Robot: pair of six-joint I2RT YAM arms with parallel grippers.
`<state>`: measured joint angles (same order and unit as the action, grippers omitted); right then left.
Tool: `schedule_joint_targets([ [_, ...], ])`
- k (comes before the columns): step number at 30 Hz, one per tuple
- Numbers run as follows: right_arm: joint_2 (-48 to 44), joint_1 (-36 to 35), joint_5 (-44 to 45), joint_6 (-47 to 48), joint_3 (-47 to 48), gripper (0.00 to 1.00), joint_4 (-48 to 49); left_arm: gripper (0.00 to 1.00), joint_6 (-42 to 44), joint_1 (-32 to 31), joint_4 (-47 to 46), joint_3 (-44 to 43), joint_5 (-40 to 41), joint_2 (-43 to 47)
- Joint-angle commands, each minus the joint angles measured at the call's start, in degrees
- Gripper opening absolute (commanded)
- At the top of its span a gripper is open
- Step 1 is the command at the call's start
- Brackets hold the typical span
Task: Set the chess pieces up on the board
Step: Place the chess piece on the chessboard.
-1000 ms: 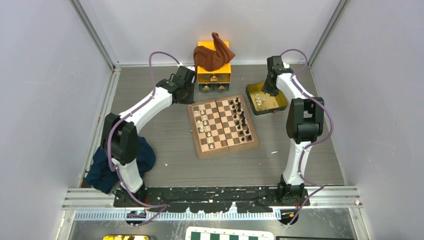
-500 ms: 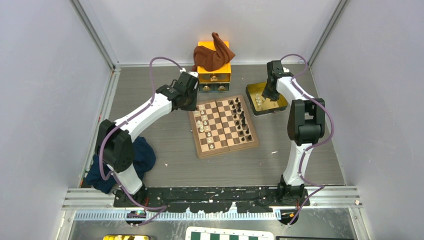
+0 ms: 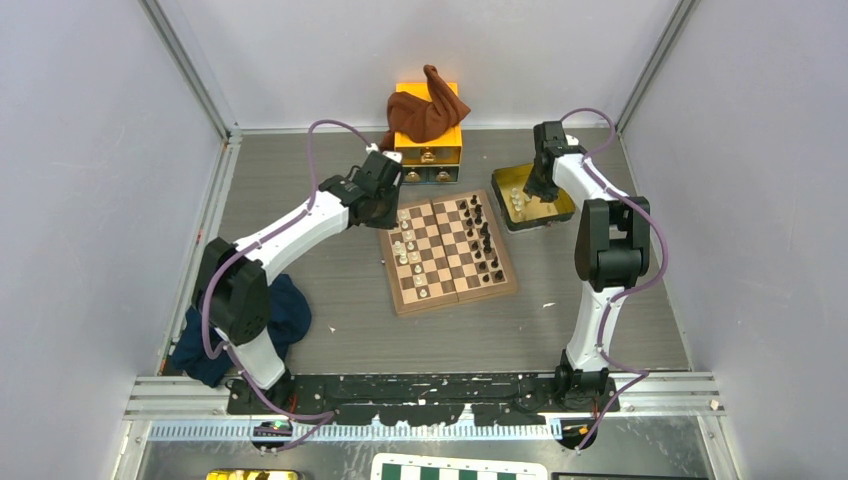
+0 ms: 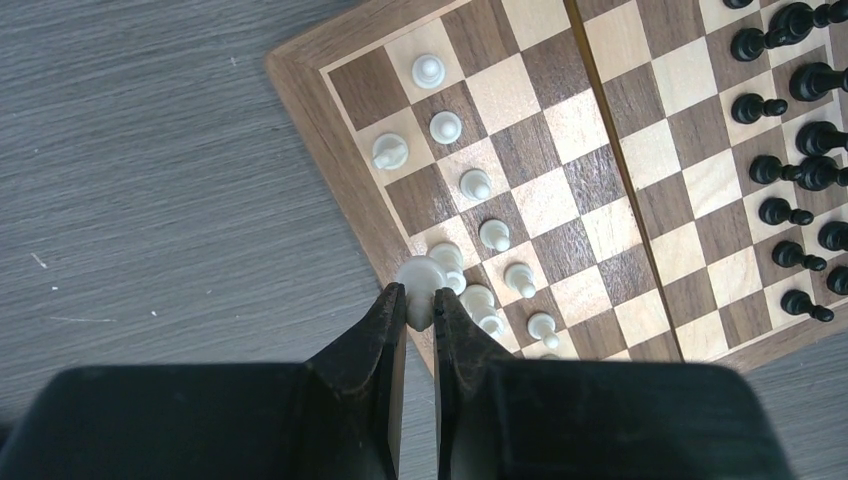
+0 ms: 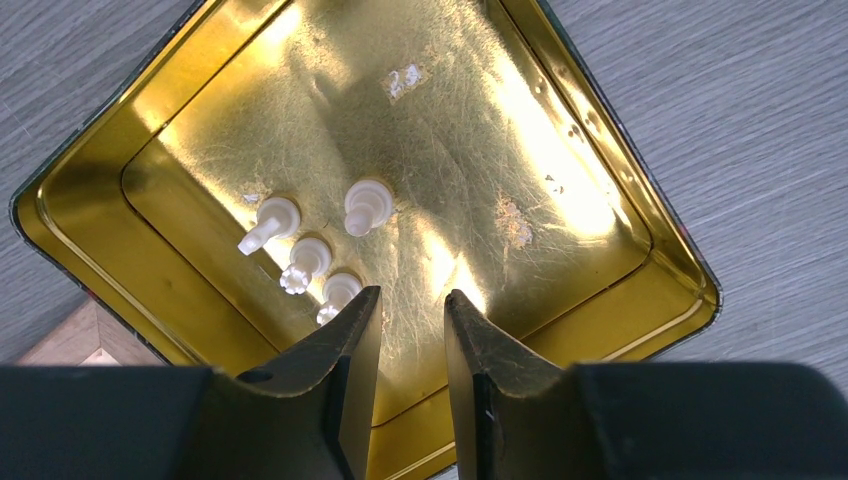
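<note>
The wooden board point(image 3: 446, 252) lies mid-table, with dark chess pieces point(image 3: 482, 232) along its right side and white ones point(image 3: 404, 243) on its left. In the left wrist view the board point(image 4: 560, 150) shows white pieces point(image 4: 476, 184) in a diagonal row. My left gripper point(image 4: 421, 296) is shut on a white chess piece point(image 4: 420, 280) above the board's left border. My right gripper point(image 5: 411, 298) hangs open and empty over a gold tin point(image 5: 560, 150), where several white pieces point(image 5: 305, 262) lie just left of its fingers.
An orange drawer box point(image 3: 428, 150) with a brown cloth point(image 3: 425, 108) on top stands behind the board. The gold tin point(image 3: 552, 207) sits right of the board. A dark blue cloth point(image 3: 290, 312) lies by the left arm's base.
The left arm has moved slightly forward at the board's left edge, carrying the white piece. The right arm stays over the tin.
</note>
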<state>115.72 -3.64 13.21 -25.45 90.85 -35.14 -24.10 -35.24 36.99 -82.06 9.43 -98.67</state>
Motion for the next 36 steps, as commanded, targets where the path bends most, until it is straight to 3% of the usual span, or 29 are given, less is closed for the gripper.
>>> schedule_joint_targets([
  [1,-3.8,-0.1,0.9,-0.1,1.6,0.36,1.6,0.00,-0.5,-0.4,-2.9,-0.2,0.8,-0.7],
  [36,-0.3,0.0,0.9,0.6,5.7,0.36,0.9,0.00,0.7,-0.8,-4.2,-4.1,0.1,-9.0],
])
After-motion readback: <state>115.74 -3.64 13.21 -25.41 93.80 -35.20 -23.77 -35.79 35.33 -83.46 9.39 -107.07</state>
